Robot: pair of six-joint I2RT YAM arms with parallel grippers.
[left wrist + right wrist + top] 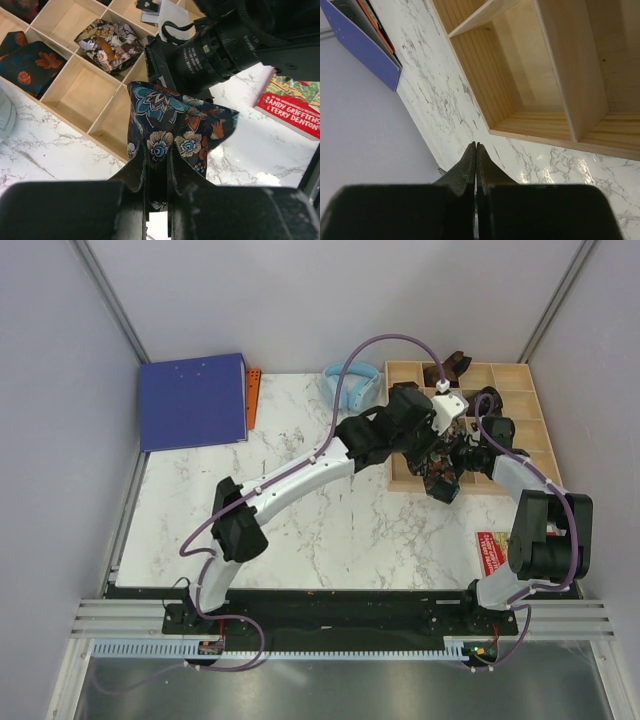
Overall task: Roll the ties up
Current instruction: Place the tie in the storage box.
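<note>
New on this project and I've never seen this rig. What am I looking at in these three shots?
Two robot arms are bolted at the near edge of a marble table. The top view looks down from above; the other two come from cameras on each wrist. On the table: a blue binder, light-blue headphones, a red book and a wooden compartment tray with other ties in it. The left tool is clamped on a floral tie near the tray's edge. The right tool is shut, with nothing seen between its fingers.
</note>
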